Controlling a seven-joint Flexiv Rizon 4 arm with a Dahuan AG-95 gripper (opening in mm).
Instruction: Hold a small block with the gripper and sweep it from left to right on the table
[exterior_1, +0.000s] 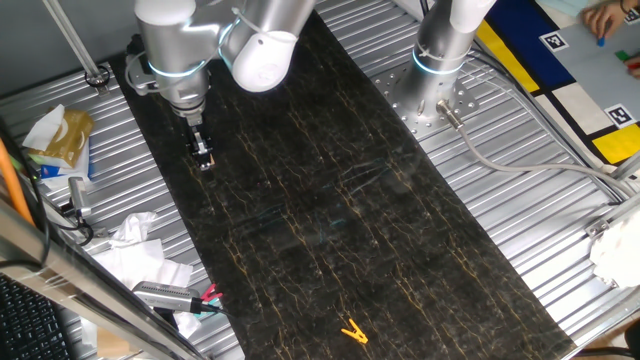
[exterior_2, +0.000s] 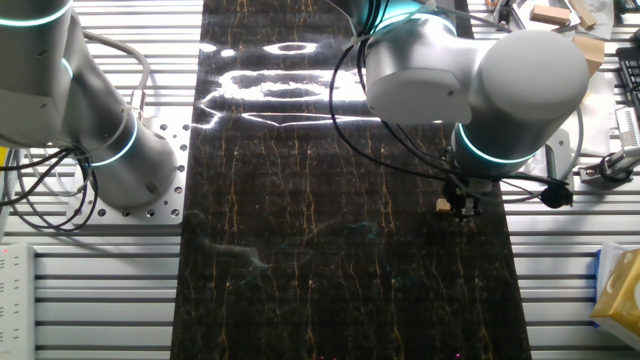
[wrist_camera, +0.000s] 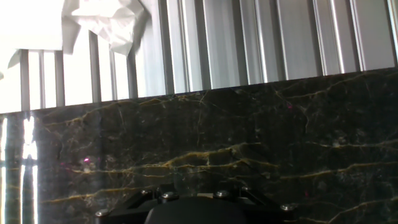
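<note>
Dark veined table (exterior_1: 330, 200), hand (exterior_2: 462, 208) low beside small block (exterior_2: 442, 205), grip unclear.

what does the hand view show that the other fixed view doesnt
Both views show crumpled white paper on the ribbed metal beyond the table's edge. Only the other fixed view shows the gripper, the small block at its tip, and a second arm. Both show the dark veined table.

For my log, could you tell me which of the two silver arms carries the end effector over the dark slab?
The bent arm reaching over the table; its end effector hangs above the slab. The upright arm stands bolted beside it.
</note>
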